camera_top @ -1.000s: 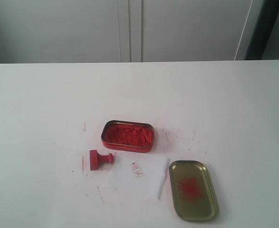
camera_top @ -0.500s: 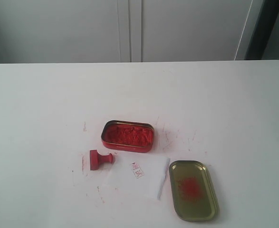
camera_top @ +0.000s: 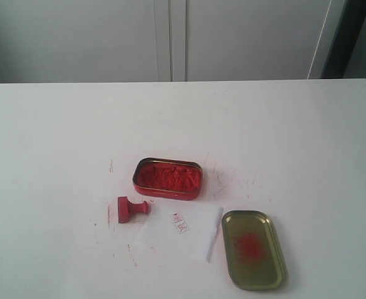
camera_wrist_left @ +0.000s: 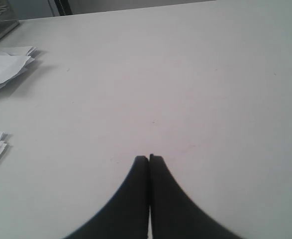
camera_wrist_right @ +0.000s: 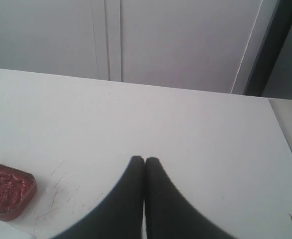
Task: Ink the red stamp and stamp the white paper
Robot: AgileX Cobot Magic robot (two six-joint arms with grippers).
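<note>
On one white table (camera_top: 58, 137), one open red tin (camera_top: 168, 178) of ink paste. Just in front of the tin and to its left, one red stamp (camera_top: 131, 209) tipped on its side; directly in front of the tin, one white paper (camera_top: 196, 238) bearing one small red imprint (camera_top: 180, 223); in front of the tin and to its right, one gold lid (camera_top: 253, 249) with a red smear. Two grippers over bare table, left gripper (camera_wrist_left: 149, 158) and right gripper (camera_wrist_right: 145, 159), each with fingers pressed together on nothing, the right one apart from the tin.
</note>
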